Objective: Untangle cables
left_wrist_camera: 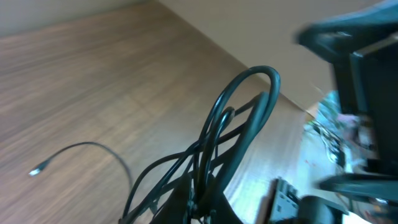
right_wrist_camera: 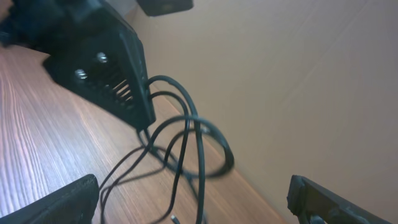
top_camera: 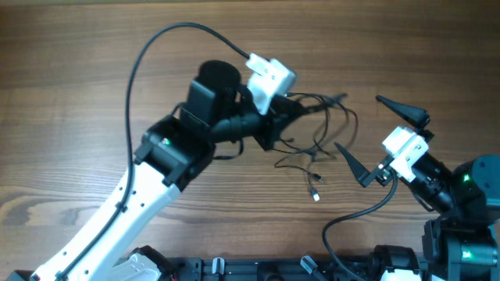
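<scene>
Hold thin black plug-ended cables (top_camera: 319, 125) firm in clamped left gripper (top_camera: 283, 115); steer wide-spread right gripper (top_camera: 380, 139) beside them onto one loop.

Robotics lab bench: wood-grain table (top_camera: 62, 62), white robot arm (top_camera: 117, 211), bare beige wall (right_wrist_camera: 298, 74)

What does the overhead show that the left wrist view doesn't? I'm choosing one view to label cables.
Only overhead: how far the cables spread, from the left gripper toward the open right gripper. Only left wrist: loops arching up close from the shut left gripper, and a pale wall. Both: cables, table, a loose plug.
</scene>
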